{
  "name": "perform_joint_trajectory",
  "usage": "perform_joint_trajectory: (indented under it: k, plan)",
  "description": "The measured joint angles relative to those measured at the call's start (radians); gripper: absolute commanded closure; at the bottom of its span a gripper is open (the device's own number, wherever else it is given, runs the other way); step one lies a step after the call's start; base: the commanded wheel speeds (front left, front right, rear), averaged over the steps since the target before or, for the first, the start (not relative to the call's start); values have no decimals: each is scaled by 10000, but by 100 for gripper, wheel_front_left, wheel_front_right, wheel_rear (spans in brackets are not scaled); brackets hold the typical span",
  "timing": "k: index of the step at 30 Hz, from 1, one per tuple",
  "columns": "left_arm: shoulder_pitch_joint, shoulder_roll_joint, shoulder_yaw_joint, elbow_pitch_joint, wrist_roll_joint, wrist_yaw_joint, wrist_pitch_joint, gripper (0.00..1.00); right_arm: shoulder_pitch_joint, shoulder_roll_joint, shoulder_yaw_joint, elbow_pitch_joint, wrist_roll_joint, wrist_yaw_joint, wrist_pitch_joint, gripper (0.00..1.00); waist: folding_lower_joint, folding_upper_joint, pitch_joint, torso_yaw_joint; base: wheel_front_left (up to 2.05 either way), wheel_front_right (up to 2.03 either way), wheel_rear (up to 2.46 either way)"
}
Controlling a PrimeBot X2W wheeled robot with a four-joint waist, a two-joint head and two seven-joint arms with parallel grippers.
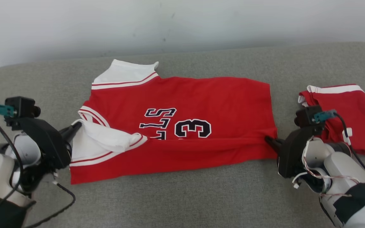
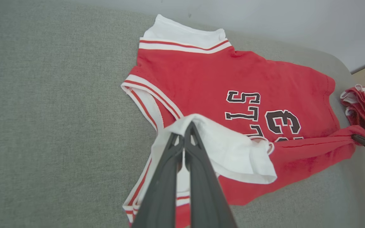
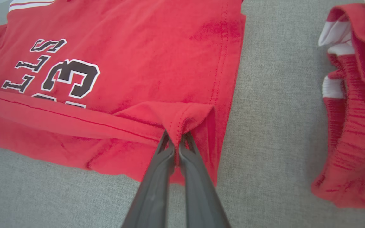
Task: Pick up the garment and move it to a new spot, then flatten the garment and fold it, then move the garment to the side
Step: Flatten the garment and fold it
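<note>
Across the grey cushion (image 1: 201, 196), jersey (image 1: 201, 101) lies left-right, shoulders at left tool (image 1: 76, 125).

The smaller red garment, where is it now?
In the head view the smaller red garment lies at the right of the grey cushion, apart from the jersey, beside the right claw.

Red jersey (image 1: 201, 104) numbered 3, lying flat, near edge folded over.

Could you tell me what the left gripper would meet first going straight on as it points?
The left gripper, jaws shut on the jersey, would press first into the white fold it holds, then probably the red front; depth is unclear.
</note>
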Motion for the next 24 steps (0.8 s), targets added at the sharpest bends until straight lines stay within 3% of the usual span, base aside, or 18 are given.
perform_joint_trajectory:
  k: [11,17,18,19,20,21,22,23,24]
  plan:
    - [-1540,182,-646,1150,-52,0,25,100,-1430,512,245,903,-111,77,2,100,0,0,791,-432,0,0,0]
    - [-2190,-4,-1110,1804,-113,0,-284,100,-1696,706,366,1473,-196,151,-102,100,1,1,1200,-587,0,0,0]
    - [-2238,-33,-1191,1894,-113,0,-359,100,-1756,732,368,1532,-198,165,-132,76,1,0,1240,-604,0,0,0]
    - [-2266,-56,-1258,2008,-113,0,-453,100,-1815,757,384,1574,-209,167,-211,16,1,0,1272,-619,0,0,0]
    - [-2280,-56,-1340,2125,-113,0,-522,100,-1883,788,385,1645,-213,171,-270,0,1,1,1293,-633,0,0,0]
    - [-2294,-48,-1413,2240,-113,0,-591,100,-1932,819,387,1720,-217,178,-330,0,0,0,1295,-645,0,0,0]
    - [-2303,-46,-1453,2337,-113,0,-719,93,-1960,836,395,1781,-244,192,-384,0,0,0,1290,-651,0,0,0]
    - [-2335,-44,-1492,2472,-113,0,-840,48,-2008,853,412,1866,-259,226,-464,0,0,0,1277,-653,0,0,0]
    - [-2381,-38,-1538,2591,-113,0,-924,19,-2057,853,416,1937,-263,242,-522,0,0,0,1254,-652,0,0,0]
